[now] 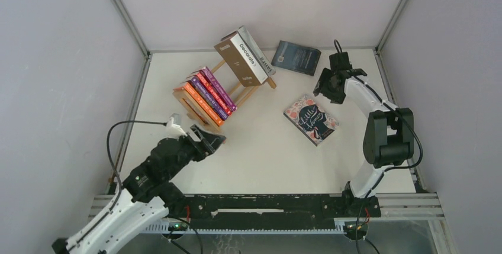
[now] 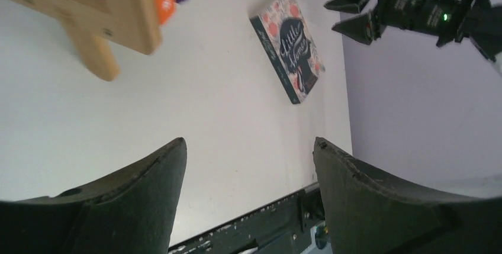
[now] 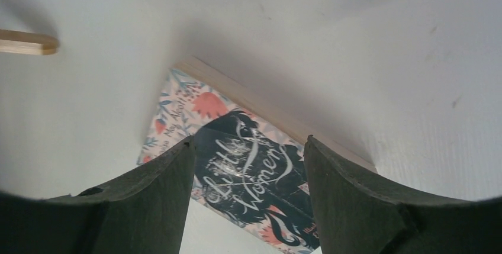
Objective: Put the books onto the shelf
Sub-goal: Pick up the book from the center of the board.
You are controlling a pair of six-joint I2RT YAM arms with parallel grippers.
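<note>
Our left pincer [image 2: 248, 144] gapes wide and empty over bare table [image 1: 260, 153], near the shelf [image 2: 124, 11]. Our right pincer [image 3: 247, 142] hangs open above the floral book [image 1: 311, 119], gripping nothing; in its wrist view, its fingers [image 3: 349, 189] hide part of the cover. A dark blue book [image 1: 296, 57] lies by the far edge. The shelf holds four slim books [image 1: 208, 96] and two thick ones [image 1: 244, 58].

Near half of the white bench [image 1: 266, 165] is bare from the arm bases up to the small light-wood slatted shelf [image 1: 244, 91]: open passage. Left hand [image 1: 208, 140] sits just off the shelf's near end. A bare lane runs between the shelf and the flat floral paperback [image 1: 311, 119]. Right hand [image 1: 330, 88] hangs between that paperback and the dark blue book [image 1: 296, 57] at the back. Grey enclosure walls [image 1: 59, 58] close both flanks.
</note>
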